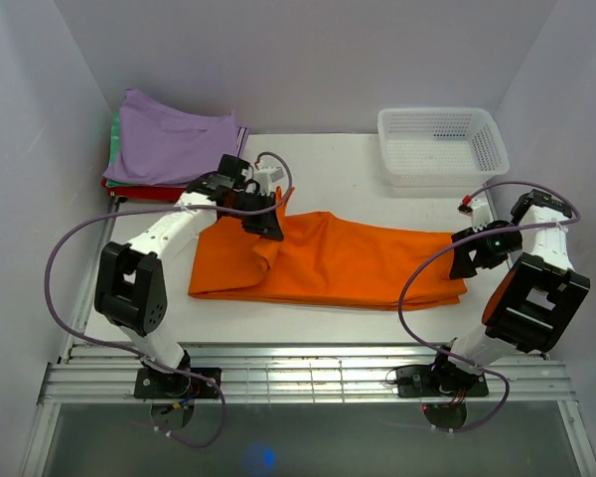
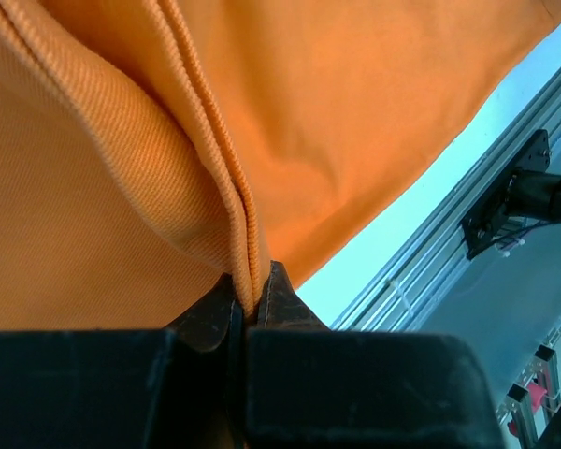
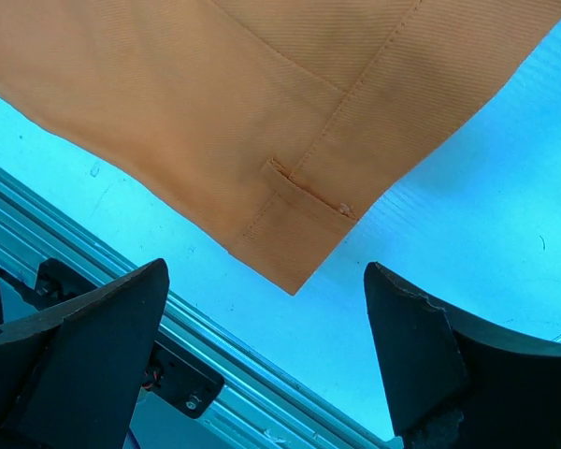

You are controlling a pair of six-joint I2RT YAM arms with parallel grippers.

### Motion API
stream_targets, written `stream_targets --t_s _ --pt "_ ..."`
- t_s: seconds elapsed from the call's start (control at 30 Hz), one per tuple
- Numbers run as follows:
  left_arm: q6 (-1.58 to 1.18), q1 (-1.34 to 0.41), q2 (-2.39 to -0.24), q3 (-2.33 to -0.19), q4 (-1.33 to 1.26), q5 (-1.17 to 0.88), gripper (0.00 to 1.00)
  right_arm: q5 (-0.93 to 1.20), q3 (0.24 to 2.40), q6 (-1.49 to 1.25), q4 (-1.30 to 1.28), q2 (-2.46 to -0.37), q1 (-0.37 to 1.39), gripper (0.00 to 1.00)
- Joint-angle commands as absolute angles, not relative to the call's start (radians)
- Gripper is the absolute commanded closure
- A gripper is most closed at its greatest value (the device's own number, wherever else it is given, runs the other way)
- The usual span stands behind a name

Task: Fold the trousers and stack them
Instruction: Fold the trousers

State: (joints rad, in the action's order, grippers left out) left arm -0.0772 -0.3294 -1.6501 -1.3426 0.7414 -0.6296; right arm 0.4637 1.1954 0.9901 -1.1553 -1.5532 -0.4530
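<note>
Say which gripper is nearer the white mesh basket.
Right. The right gripper hangs open in front of the white plastic mesh basket; the left gripper is far to the basket's left, pinching the orange cloth trousers.

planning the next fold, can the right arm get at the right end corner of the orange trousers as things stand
Probably yes. The right fingers stand wide open right by that corner of the trousers, with only bare table between, and nothing lies on that end; the basket sits behind.
</note>
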Motion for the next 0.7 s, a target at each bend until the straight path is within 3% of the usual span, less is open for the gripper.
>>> stream_targets --t_s 0.0,0.23,0.3,0.33,0.43,0.47,0.53,0.57,0.63,0.67 --pt "-0.248 -0.443 -1.722 -1.341 0.554 -0.536 1.0 0.451 1.23 1.025 -1.195 -1.542 -0.462 0.1" --pt "-0.344 -0.569 -1.876 -1.367 0.436 -0.436 1.0 0.442 1.22 1.02 -1.203 -1.531 -0.462 0.1" --pt "-0.35 -0.574 -1.896 -1.377 0.433 -0.422 0.82 0.451 1.22 1.017 -1.209 -1.534 -0.462 0.1" --pt "-0.342 -0.575 -1.896 -1.382 0.437 -0.432 0.65 0.453 1.22 1.016 -1.207 -1.535 -0.462 0.1" --pt "-0.273 -0.575 -1.826 -1.375 0.448 -0.472 0.53 0.462 1.22 1.008 -1.198 -1.54 -0.457 0.1" --pt "-0.256 -0.575 -1.8 -1.361 0.456 -0.472 0.37 0.466 1.22 1.006 -1.195 -1.543 -0.453 0.1" --pt "-0.206 -0.575 -1.746 -1.355 0.512 -0.463 0.25 0.472 1.23 0.994 -1.189 -1.549 -0.449 0.1" --pt "-0.192 -0.572 -1.689 -1.353 0.54 -0.454 0.14 0.483 1.238 0.989 -1.189 -1.554 -0.449 0.1" --pt "-0.183 -0.53 -1.628 -1.347 0.606 -0.425 0.03 0.492 1.262 0.977 -1.189 -1.56 -0.449 0.1" --pt "-0.183 -0.497 -1.562 -1.339 0.62 -0.426 0.02 0.505 1.269 0.974 -1.19 -1.562 -0.449 0.1"
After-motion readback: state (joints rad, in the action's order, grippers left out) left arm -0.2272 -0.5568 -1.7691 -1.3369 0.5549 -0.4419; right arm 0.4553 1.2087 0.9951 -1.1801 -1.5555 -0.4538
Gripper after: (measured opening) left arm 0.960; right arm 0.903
